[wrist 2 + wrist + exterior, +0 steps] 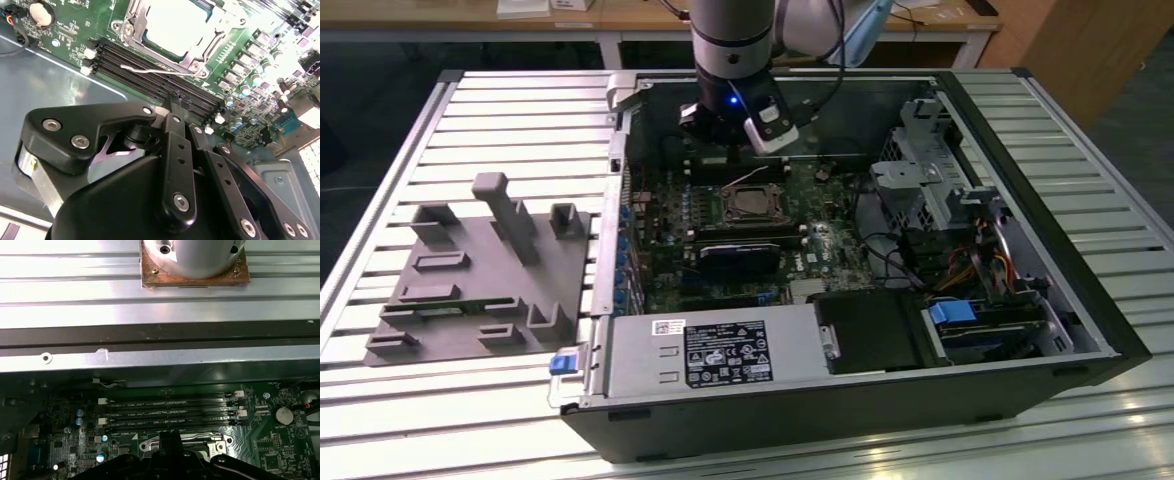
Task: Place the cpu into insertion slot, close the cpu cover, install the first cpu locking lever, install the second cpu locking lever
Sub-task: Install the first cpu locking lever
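The cpu (750, 205) lies flat in the insertion slot (724, 213) in the middle of the green board, its silver top bright in the second wrist view (172, 22). The cpu cover (192, 59) lies down around it as a silver frame. A thin wire locking lever (150, 71) sticks out from the socket over the black memory slots (150, 65). My gripper (172, 99) hovers over those memory slots, just beside the socket, fingers together with nothing between them. In the first wrist view the gripper (170, 439) hangs before the socket's edge.
The open computer case (1014, 150) walls the board in. A black heatsink block (734, 255) sits near the socket. A power supply (707, 350) lies along the case's near side; a drive cage (921, 180) and cables (961, 265) crowd the exterior view's right. A grey fixture (480, 270) lies at its left.
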